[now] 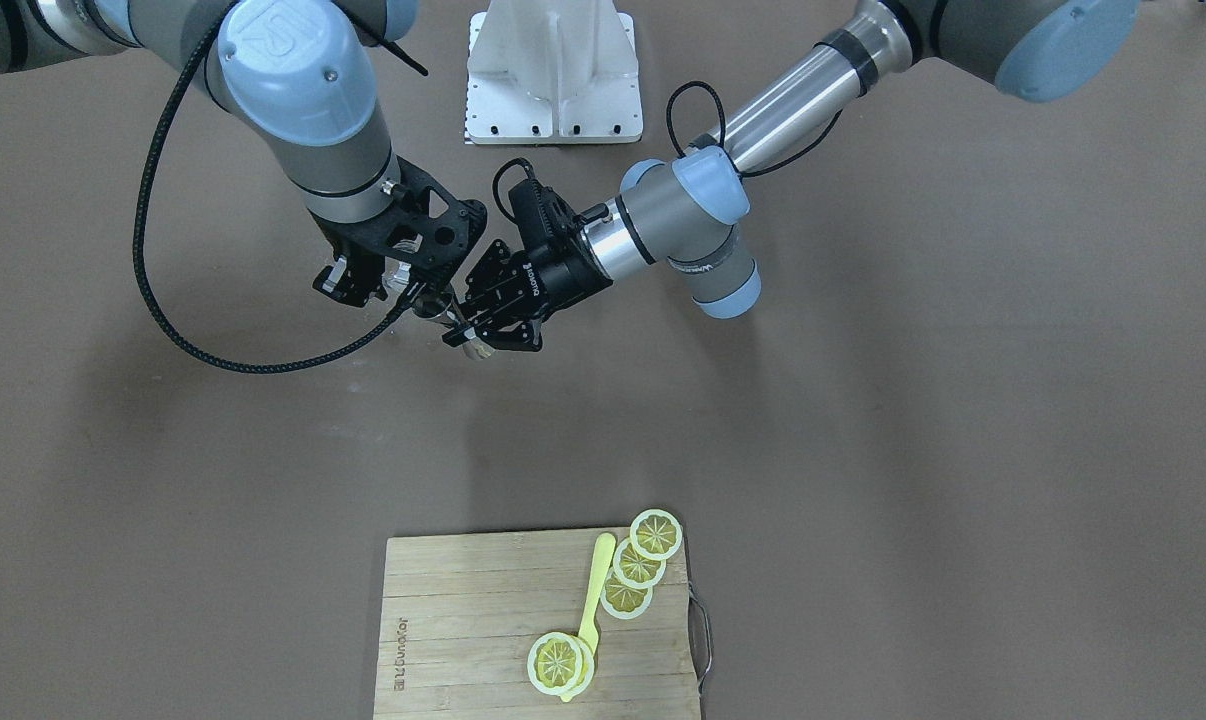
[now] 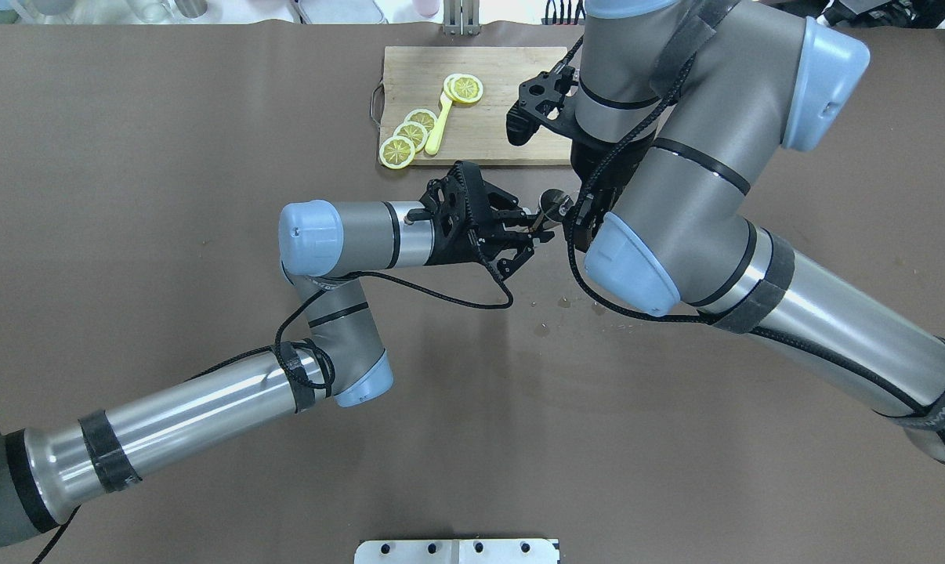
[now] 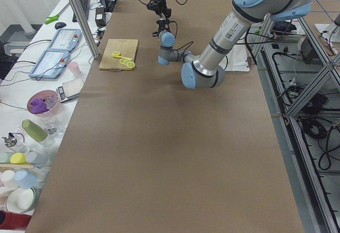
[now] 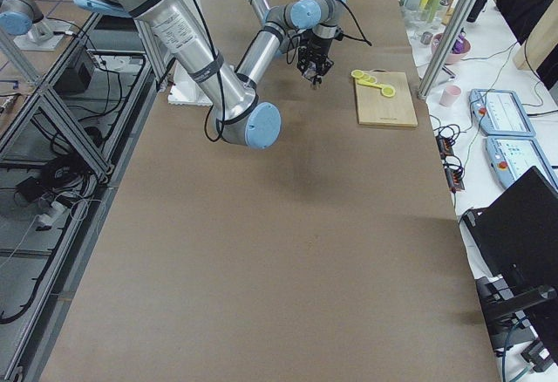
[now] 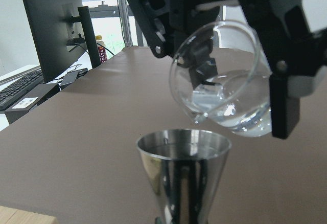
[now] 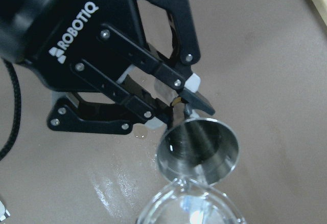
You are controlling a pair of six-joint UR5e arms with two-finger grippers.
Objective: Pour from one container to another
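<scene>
Cutting board [image 1: 463,620] well apart from jigger [image 5: 184,173]

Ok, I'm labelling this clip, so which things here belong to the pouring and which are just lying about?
In the job:
glass of clear liquid, tilted in the right gripper
steel cup below it, held by the left gripper

Lying about:
cutting board
lemon slices
yellow spoon
</scene>
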